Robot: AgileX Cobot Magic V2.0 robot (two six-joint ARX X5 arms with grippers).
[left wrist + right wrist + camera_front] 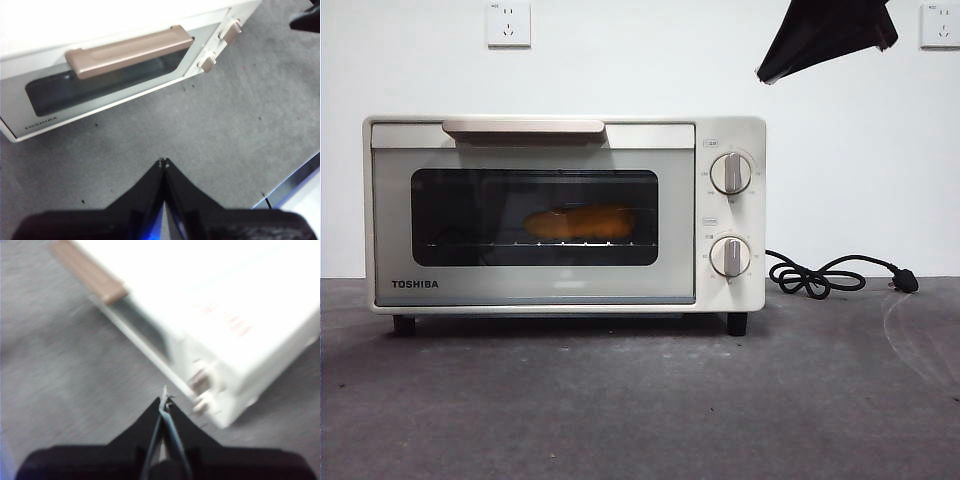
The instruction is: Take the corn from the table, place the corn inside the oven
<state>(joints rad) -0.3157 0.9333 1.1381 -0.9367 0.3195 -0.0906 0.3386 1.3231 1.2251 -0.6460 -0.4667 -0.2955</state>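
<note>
The corn [582, 222] lies on the wire rack inside the oven [535, 290], seen through the dark glass of the closed door. The cream oven stands on the grey table [640, 400]. My left gripper [164, 162] is shut and empty, hovering over bare table in front of the oven [210, 30] door and its beige handle [127, 50]. High beside the oven's [225, 300] knob end, my right gripper [165, 400] is also shut with nothing in it. In the front view it shows only as a black tip [770, 72] at the top right.
The oven's black cord [820, 275] and plug [905, 281] lie coiled on the table to the right of it. Two knobs [730, 173] sit on the oven's right panel. A white wall with sockets [509, 24] stands behind. The table's edge [295, 185] shows near the left gripper.
</note>
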